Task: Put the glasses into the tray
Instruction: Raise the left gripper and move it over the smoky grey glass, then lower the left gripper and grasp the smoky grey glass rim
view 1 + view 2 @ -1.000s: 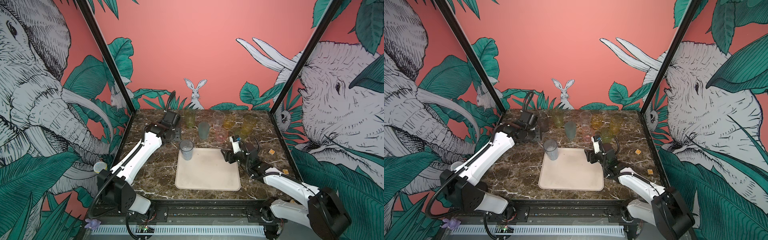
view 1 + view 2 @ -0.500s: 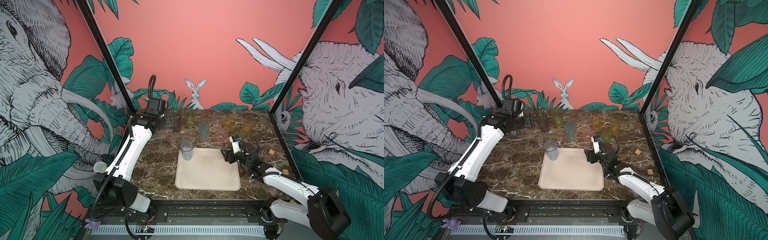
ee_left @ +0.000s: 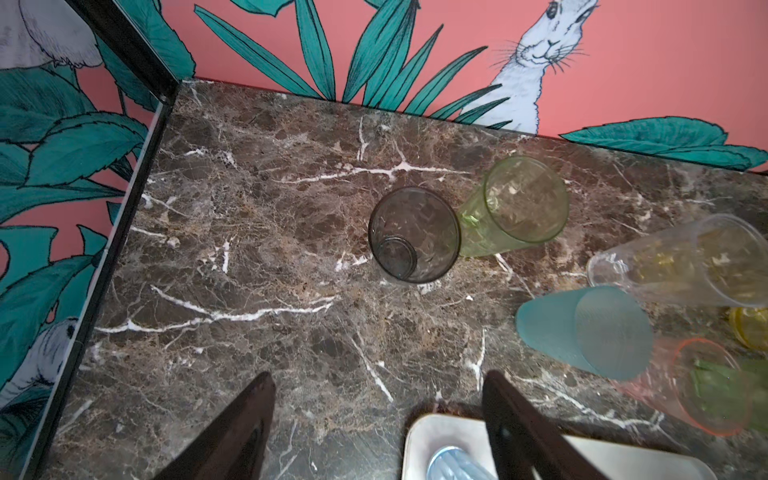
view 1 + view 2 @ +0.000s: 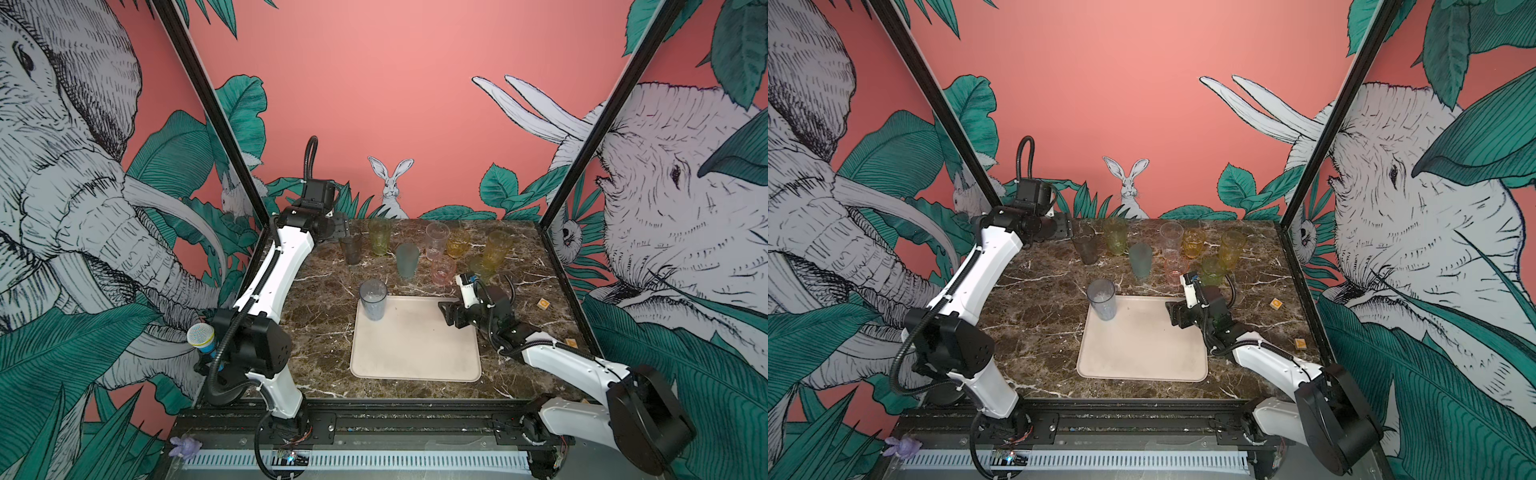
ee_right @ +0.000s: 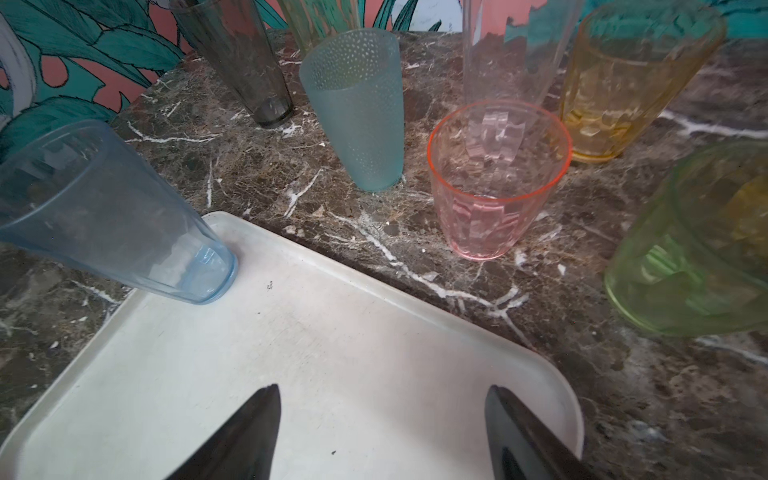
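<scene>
The cream tray (image 4: 415, 345) (image 4: 1142, 353) lies mid-table, with a tall grey-blue glass (image 4: 373, 299) (image 5: 124, 224) standing in its far left corner. The other glasses stand behind it on the marble: smoky (image 4: 351, 249) (image 3: 413, 235), tall green (image 4: 379, 237), teal (image 4: 407, 259) (image 5: 357, 112), clear (image 4: 437, 241), pink (image 4: 443, 270) (image 5: 494, 178), amber (image 4: 458, 243), yellow (image 4: 496, 249) and short green (image 4: 480, 266). My left gripper (image 4: 343, 226) (image 3: 378, 382) hangs open and empty just left of the smoky glass. Open and empty too, my right gripper (image 4: 446, 313) (image 5: 382, 392) hovers over the tray's far right corner.
Two small orange blocks (image 4: 543, 304) (image 4: 571, 343) lie on the marble near the right wall. Black frame posts (image 4: 232, 137) and printed walls close in the table at the left, back and right.
My left arm has swung back toward the far left corner, bringing its gripper beside the smoky glass. Both grippers have opened wider. The right arm has stayed in place.
</scene>
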Robot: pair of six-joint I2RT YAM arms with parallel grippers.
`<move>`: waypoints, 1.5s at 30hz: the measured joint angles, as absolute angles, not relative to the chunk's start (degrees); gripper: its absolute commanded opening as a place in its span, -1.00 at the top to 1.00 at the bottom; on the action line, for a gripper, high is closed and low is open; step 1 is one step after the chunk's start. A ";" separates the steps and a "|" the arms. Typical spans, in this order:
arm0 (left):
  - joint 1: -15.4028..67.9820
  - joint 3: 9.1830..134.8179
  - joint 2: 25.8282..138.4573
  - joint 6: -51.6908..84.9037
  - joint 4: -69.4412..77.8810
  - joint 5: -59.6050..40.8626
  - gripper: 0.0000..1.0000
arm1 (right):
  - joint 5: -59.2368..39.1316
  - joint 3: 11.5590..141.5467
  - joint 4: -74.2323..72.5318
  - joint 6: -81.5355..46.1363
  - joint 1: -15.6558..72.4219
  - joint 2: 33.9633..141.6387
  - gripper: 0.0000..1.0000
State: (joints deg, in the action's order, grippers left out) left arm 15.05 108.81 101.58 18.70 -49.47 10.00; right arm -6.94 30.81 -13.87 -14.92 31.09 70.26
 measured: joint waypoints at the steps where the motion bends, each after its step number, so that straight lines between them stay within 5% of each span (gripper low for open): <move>1: 14.96 110.04 102.78 18.31 -49.63 10.26 -0.59 | -7.38 30.92 -13.85 -14.92 31.09 70.70 -0.72; 22: 14.09 125.36 121.27 16.03 -53.76 12.38 -0.58 | -10.37 33.41 -13.43 -15.00 31.09 74.78 -0.79; 33: 12.71 125.67 124.33 16.93 -54.76 10.02 -0.33 | -10.33 33.71 -12.80 -15.03 31.09 75.55 -0.74; 45: 12.27 125.69 126.34 16.91 -55.22 6.90 0.20 | -10.31 33.71 -12.58 -15.00 31.09 75.55 -0.73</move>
